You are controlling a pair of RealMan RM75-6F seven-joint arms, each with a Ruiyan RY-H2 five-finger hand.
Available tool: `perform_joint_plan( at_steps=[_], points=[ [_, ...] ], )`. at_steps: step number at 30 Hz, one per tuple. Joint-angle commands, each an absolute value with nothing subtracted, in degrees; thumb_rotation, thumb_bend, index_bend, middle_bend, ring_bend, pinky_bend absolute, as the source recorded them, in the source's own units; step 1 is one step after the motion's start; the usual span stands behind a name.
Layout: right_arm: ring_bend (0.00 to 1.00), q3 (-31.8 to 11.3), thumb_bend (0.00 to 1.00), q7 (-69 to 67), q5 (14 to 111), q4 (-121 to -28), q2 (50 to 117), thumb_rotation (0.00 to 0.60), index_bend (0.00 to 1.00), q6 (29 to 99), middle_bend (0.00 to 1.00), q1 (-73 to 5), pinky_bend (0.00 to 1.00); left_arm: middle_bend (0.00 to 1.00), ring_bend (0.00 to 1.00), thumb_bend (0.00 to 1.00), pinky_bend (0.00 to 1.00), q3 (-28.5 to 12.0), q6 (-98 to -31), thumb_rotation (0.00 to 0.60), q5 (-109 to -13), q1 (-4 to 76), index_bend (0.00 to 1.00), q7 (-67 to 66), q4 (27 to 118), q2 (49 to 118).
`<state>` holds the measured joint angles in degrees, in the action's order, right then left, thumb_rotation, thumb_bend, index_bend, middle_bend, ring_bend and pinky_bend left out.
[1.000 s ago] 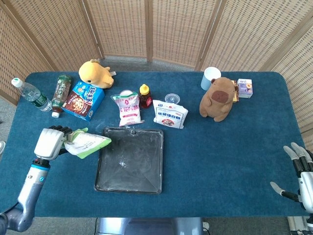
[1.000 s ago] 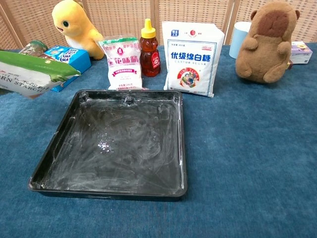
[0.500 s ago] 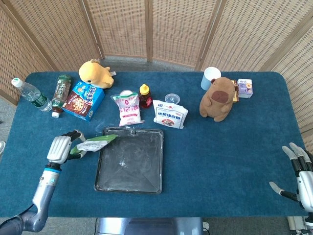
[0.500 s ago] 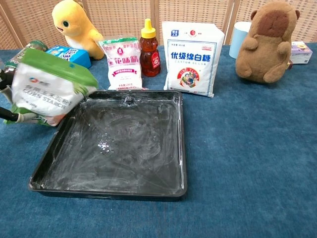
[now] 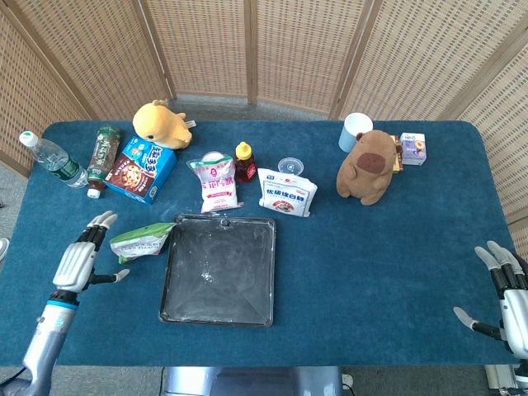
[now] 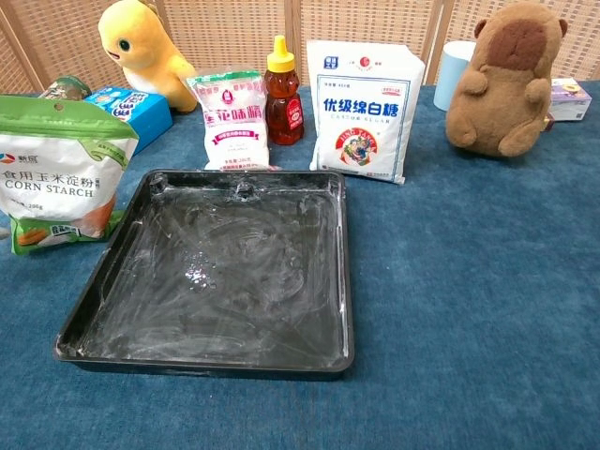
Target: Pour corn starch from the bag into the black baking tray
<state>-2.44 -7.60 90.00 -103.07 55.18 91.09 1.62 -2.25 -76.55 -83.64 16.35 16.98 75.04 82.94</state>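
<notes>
The green and white corn starch bag (image 5: 142,242) (image 6: 61,174) stands upright on the blue cloth just left of the black baking tray (image 5: 183,300) (image 6: 94,305). A thin white film and a small white clump of powder lie in the tray. My left hand (image 5: 79,261) is open, fingers spread, a short way left of the bag and apart from it. My right hand (image 5: 502,293) is open at the table's right front edge, far from both. Only a fingertip of my left hand shows in the chest view.
Behind the tray stand an MSG bag (image 5: 214,183), a honey bottle (image 5: 244,161), a white sugar pack (image 5: 287,193) and a brown plush (image 5: 366,167). A yellow plush (image 5: 163,124), cookie box (image 5: 140,169) and two bottles (image 5: 101,159) lie at the back left.
My left hand has set the corn starch bag upright beside the tray, let go of it and drawn back to the left. The right hand has barely moved.
</notes>
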Motion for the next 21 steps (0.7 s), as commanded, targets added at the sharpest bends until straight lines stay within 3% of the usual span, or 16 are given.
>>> perform_joint_plan(
  at_steps=[1, 13, 21],
  points=[
    [0.01, -2.4, 0.04, -7.7, 90.1, -103.1, 55.1, 0.6, 0.07, 91.2, 0.0, 1.7, 0.0, 0.0, 0.0, 0.0, 0.16, -1.1, -78.7, 0.6, -84.4, 14.3, 0.0, 16.6, 77.8, 79.3],
    [0.01, -2.5, 0.04, -6.5, 90.3, -103.1, 55.2, 0.6, 0.07, 91.9, 0.0, 1.9, 0.0, 0.0, 0.0, 0.0, 0.06, -2.8, -85.4, 0.599, -77.3, 7.2, 0.0, 5.3, 85.9, 67.8],
    [0.01, -3.1, 0.04, -3.3, 89.7, -102.8, 56.2, 0.6, 0.07, 93.0, 0.0, 2.2, 0.0, 0.0, 0.0, 0.0, 0.06, -3.0, -89.6, 0.6, -77.4, 4.1, 0.0, 2.4, 89.0, 65.4]
  ],
)
